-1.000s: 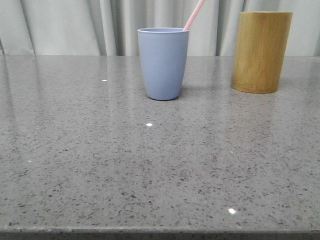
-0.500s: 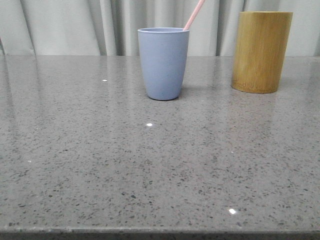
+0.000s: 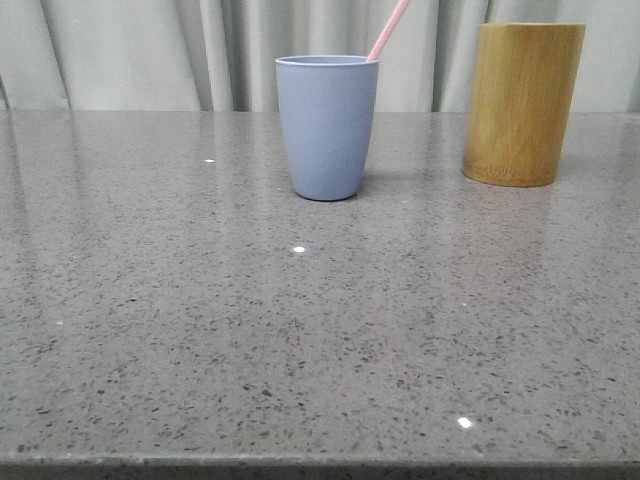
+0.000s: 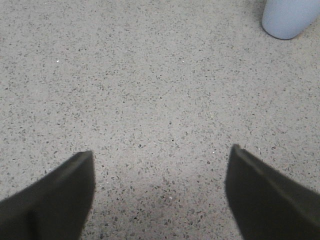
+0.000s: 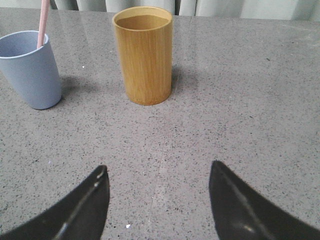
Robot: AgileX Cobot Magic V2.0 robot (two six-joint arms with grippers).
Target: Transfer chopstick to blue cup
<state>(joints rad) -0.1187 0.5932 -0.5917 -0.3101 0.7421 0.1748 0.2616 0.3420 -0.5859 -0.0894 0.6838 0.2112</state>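
Observation:
The blue cup [image 3: 327, 125] stands upright at the back middle of the grey table. A pale pink chopstick [image 3: 388, 30] leans out of it over its right rim, only the upper end showing. The cup [image 5: 31, 67] and chopstick [image 5: 43, 22] also show in the right wrist view, and the cup's base [image 4: 289, 17] in the left wrist view. My left gripper [image 4: 161, 160] is open and empty over bare table, well short of the cup. My right gripper [image 5: 159, 172] is open and empty, short of the bamboo holder. Neither gripper shows in the front view.
A taller tan bamboo cylinder [image 3: 523, 103] stands to the right of the blue cup; it looks empty from above in the right wrist view [image 5: 143, 55]. Grey curtains hang behind the speckled stone table [image 3: 300, 330].

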